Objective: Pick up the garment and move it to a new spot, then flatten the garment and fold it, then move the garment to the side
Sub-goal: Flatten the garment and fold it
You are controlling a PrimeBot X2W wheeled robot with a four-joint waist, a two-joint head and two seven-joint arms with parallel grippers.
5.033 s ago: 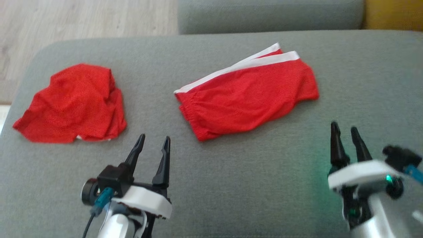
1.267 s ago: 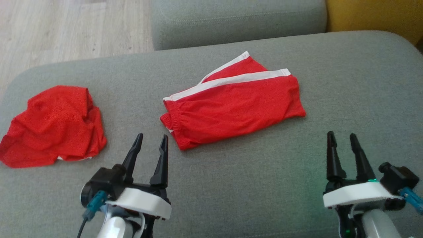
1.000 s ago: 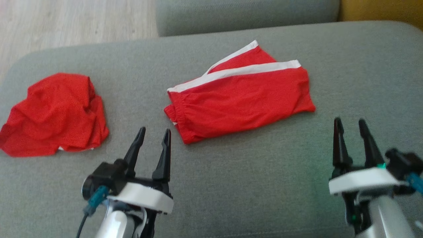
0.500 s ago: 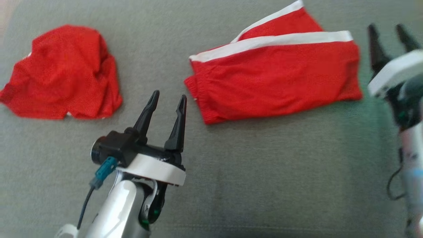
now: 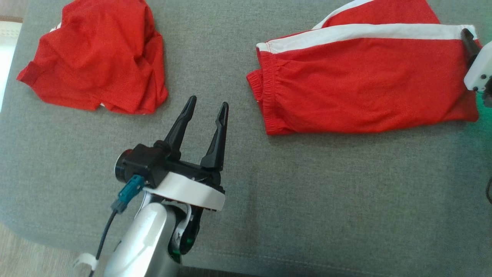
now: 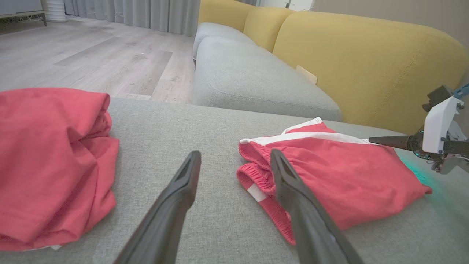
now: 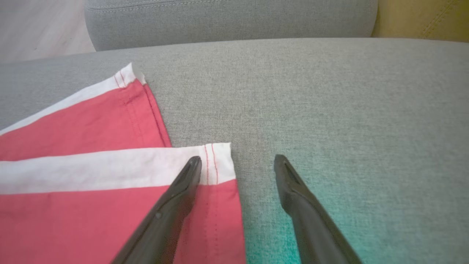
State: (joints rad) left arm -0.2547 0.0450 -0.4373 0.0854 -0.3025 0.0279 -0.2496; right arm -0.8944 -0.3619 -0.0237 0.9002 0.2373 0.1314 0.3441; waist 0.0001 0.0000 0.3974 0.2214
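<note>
Head view: left tool [image 5: 208, 102] has its jaws spread and holds nothing. It sits over the bare grey fabric sofa cushion [image 5: 307, 192], between the crumpled red cloth heap [image 5: 96, 57] at upper left and the folded red shorts with white side stripe [image 5: 365, 84] at upper right. Shorts lie flat on the cushion, elastic waistband toward the left tool. Right tool [image 5: 468, 40] is at the frame's right edge, at the shorts' hem end.

Left wrist view: 2 fingers apart, empty, waistband just past them. Yellow sofa back [image 6: 366, 66] and wooden floor [image 6: 91, 62] are behind.

Right wrist view: jaws apart, nothing gripped. 1 finger is over the white-striped hem corner, the other over bare cushion. Can't tell if they touch the fabric.
</note>
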